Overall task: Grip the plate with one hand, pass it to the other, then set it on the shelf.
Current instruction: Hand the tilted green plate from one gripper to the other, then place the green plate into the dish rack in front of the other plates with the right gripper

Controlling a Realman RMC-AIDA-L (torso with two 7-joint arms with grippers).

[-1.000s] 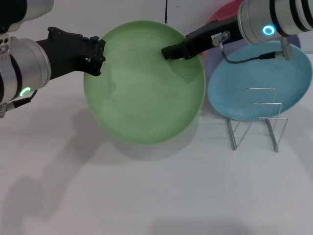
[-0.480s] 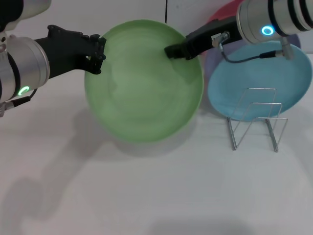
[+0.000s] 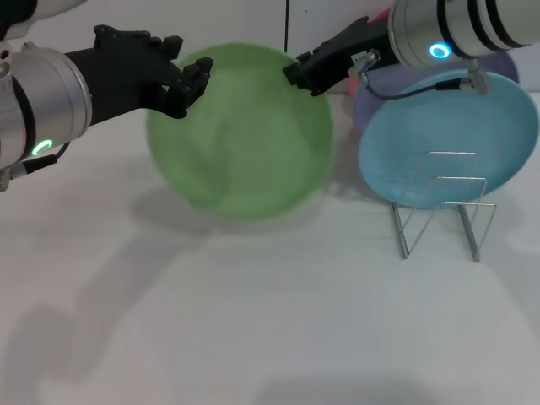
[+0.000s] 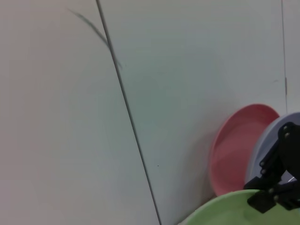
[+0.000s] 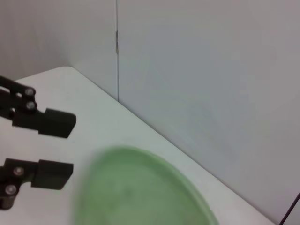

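Nearest zone: white matte table (image 3: 253,337), bare at the front, with soft shadows of both arms and of the raised plate.

Right of centre, farther back: the shelf (image 3: 443,207), a thin silver wire rack standing upright on the table. Count: one.

Behind and touching the rack in the head view: a sky-blue plate (image 3: 447,118), tilted up on edge.

Mid zone, left of the rack: the plate (image 3: 245,143), light green, held off the table, well apart from the rack, blurred.

Right gripper (image 3: 297,74): closing at the green plate's upper right rim, not yet gripping it.

Left gripper (image 3: 192,84): at the plate's upper left edge, fingers (image 5: 56,124) spread apart, rim beside them, no contact visible.

Far zone: a lavender plate (image 4: 262,154) and a pink plate (image 4: 236,145), both leaning against the wall (image 4: 187,70). Pale grey wall panels with one dark vertical seam (image 4: 126,108).

Totals: four plates (one green, one sky-blue, one lavender, one pink), one rack, two grippers.
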